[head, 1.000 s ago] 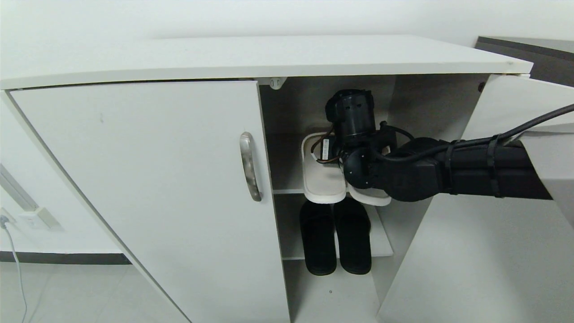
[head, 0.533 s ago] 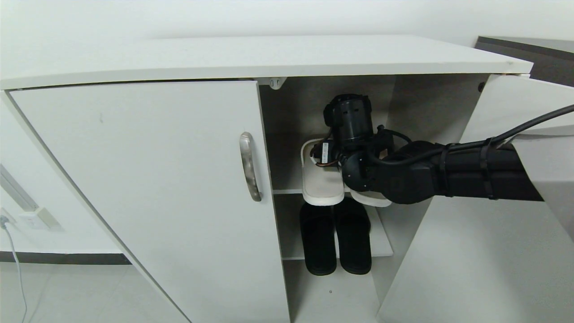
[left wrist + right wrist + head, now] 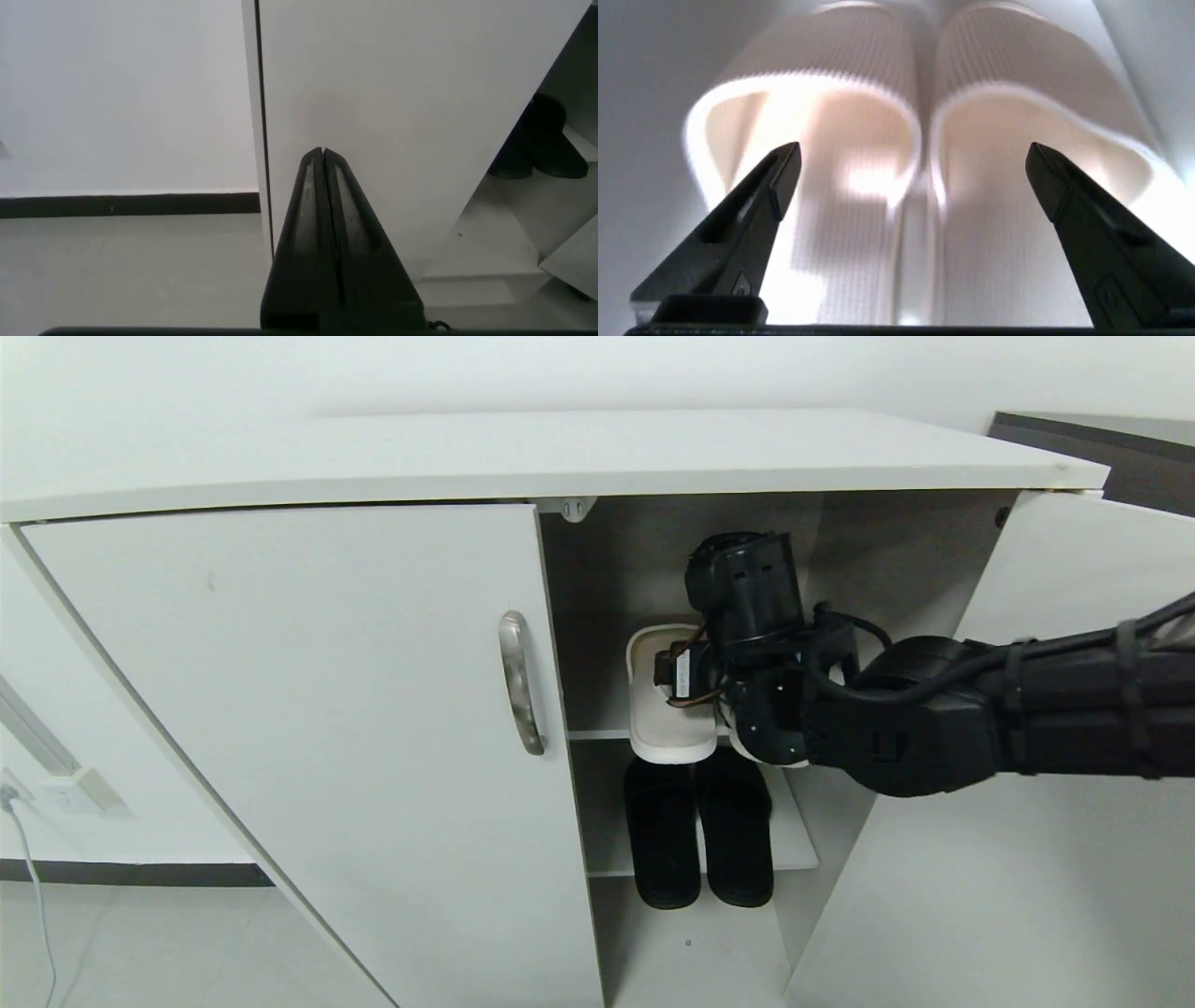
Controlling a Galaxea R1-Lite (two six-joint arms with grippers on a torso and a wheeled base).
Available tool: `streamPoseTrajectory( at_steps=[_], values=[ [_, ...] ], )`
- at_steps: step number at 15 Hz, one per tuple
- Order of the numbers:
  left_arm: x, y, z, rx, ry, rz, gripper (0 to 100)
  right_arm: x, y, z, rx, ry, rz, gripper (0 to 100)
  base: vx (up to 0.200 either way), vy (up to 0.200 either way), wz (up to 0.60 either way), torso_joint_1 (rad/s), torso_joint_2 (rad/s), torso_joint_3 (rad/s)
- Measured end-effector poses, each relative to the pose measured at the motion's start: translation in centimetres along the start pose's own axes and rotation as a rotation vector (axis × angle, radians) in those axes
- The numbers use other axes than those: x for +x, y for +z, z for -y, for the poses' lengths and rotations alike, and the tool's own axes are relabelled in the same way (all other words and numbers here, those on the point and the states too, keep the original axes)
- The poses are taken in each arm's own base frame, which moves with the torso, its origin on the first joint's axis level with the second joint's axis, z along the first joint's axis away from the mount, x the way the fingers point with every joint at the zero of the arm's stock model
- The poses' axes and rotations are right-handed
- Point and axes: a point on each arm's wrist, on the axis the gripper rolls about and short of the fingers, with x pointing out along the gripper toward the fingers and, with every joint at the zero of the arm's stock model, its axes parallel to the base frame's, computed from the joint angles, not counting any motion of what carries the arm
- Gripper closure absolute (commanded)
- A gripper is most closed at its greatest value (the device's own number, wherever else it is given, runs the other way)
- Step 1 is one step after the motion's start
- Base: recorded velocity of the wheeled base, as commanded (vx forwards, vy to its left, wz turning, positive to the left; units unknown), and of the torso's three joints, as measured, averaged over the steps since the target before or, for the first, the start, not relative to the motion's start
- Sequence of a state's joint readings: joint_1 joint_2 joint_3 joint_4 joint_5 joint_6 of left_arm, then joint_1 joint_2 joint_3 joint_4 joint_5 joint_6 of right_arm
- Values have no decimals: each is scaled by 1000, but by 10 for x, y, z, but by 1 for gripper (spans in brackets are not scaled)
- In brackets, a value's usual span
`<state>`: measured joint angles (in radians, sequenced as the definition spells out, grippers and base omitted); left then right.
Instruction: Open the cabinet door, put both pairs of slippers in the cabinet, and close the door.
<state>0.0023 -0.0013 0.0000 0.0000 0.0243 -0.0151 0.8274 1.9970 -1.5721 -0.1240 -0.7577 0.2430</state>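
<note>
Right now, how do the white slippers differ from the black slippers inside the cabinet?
The white slippers sit on the upper shelf; the black slippers sit on the lower shelf. The right pincer is open at the white slippers, and its arm covers part of them; the black slippers lie clear of the arm. Both pairs lie side by side, their near ends overhanging the shelf's front edge.

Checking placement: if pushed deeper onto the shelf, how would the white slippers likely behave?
The white slippers look like thick ribbed foam: probably light and slightly squashy, not floppy. Flat soles lie on the shelf, heels seemingly past its edge, so they should slide rather than tip.
</note>
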Motion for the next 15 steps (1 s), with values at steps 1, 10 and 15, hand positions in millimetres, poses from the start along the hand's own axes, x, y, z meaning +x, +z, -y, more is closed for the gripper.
streamPoseTrajectory(
  at_steps=[1, 10, 15],
  values=[
    [0, 0, 0, 1, -1, 0, 100, -12, 0, 2, -7, 15, -5, 0, 0, 0, 0, 0, 0, 0],
    [0, 0, 0, 1, -1, 0, 100, -112, -40, 44, -34, 193, -10, 100, 0, 0, 0, 0, 0, 0],
    [0, 0, 0, 2, 3, 0, 100, -120, -62, 55, -58, 258, -7, 100, 0, 0, 0, 0, 0, 0]
  ],
)
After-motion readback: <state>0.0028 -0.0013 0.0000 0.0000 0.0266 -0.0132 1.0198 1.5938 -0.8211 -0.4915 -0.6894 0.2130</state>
